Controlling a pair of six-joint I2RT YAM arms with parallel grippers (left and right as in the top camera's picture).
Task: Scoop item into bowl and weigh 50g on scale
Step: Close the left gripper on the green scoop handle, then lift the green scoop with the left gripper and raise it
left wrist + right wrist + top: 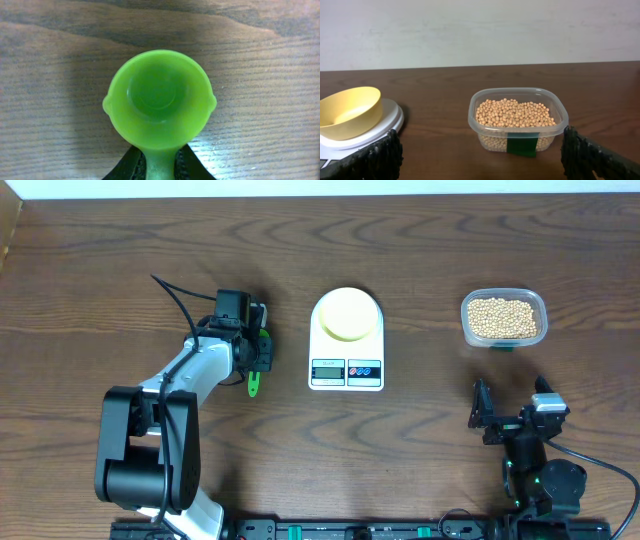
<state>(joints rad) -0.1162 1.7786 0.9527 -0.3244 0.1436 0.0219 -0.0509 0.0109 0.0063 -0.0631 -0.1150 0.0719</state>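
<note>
— Green scoop fills our left wrist view, cup facing up and nothing in it. What have we got hold of it with?

— Our left gripper. Its dark fingers are closed on the handle, one on each side, just below the cup. Under the cup we see only bare wood, and we cannot tell whether the cup touches it.

— And from overhead?

— We see the left arm reaching toward the scale, with the scoop's green handle poking out beside it, left of the scale and apart from it.

— What about the bowl?

— Our pale-yellow bowl sits on the scale's round platform at the far end, with the display and the red and blue buttons at the near end. We see the bowl is empty. The reading is too small for us to make out.

— Where are the beans?

— All the beans we can see are in the clear plastic tub, off to the right of the scale and well apart from it. They fill it most of the way up, and a green label sits on its near wall.

— And our right side?

— Our right gripper hangs near the front edge of the table, short of the tub. Its fingers are spread wide and hold nothing.
</note>
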